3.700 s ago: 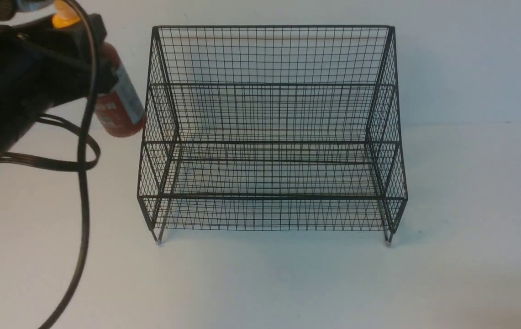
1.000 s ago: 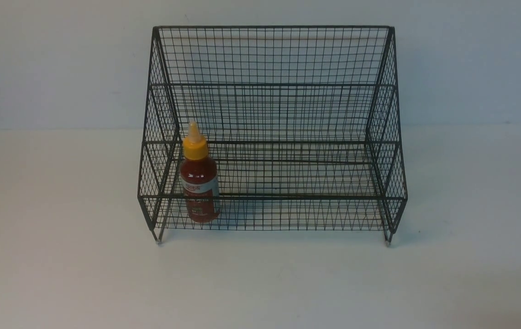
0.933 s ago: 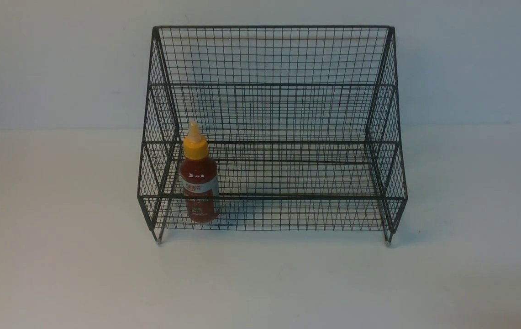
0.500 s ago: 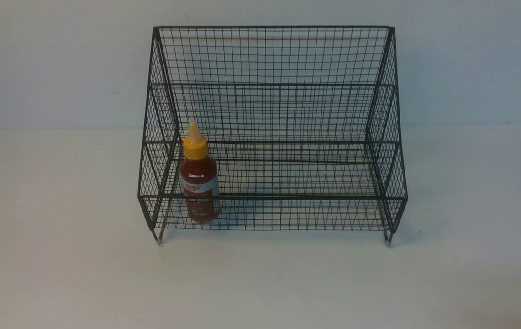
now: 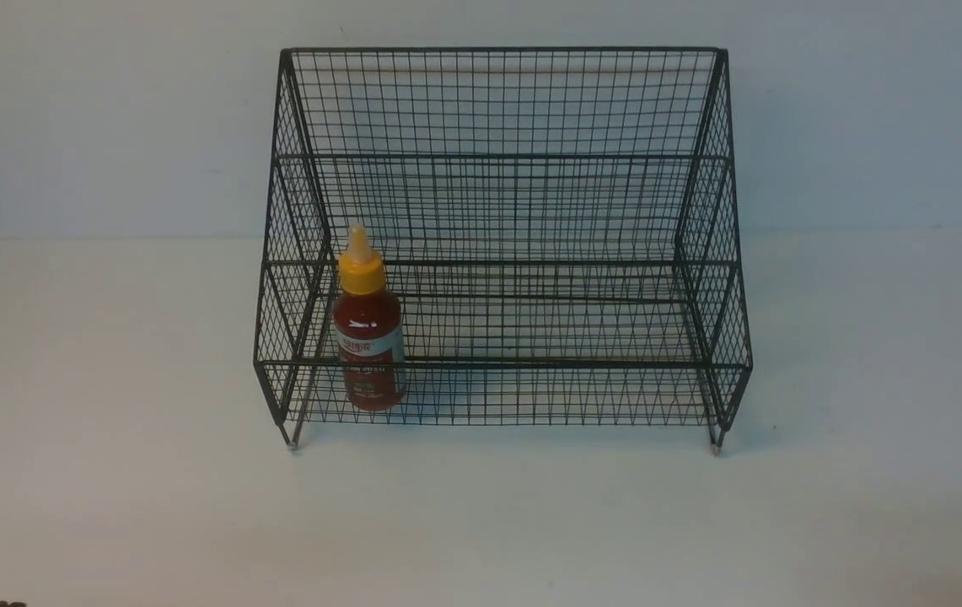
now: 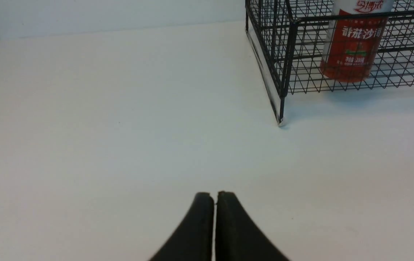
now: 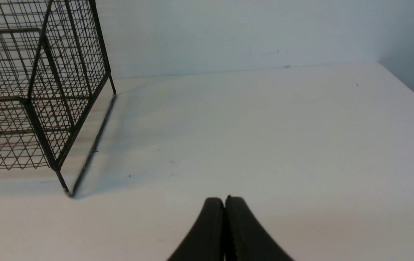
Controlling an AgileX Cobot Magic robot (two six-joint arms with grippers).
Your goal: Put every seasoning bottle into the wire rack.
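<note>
The seasoning bottle (image 5: 368,324), dark red with a yellow nozzle cap, stands upright at the left end of the lower tier of the black wire rack (image 5: 502,101). Its labelled lower part shows in the left wrist view (image 6: 353,47), behind the rack's front mesh (image 6: 286,54). My left gripper (image 6: 214,195) is shut and empty, low over the table, well back from the rack's front left foot. My right gripper (image 7: 224,200) is shut and empty over the table, off the rack's right end (image 7: 43,108). Neither gripper's jaws show in the front view.
The white table (image 5: 110,421) runs back to a pale wall behind the rack. A small dark bit of the left arm (image 5: 7,604) shows at the front view's bottom left edge. The table's right edge (image 7: 410,90) lies far to the right.
Earlier the left gripper held the bottle up left of the rack. The bottle now stands in the lower tier and the arm has drawn back out of the front view.
</note>
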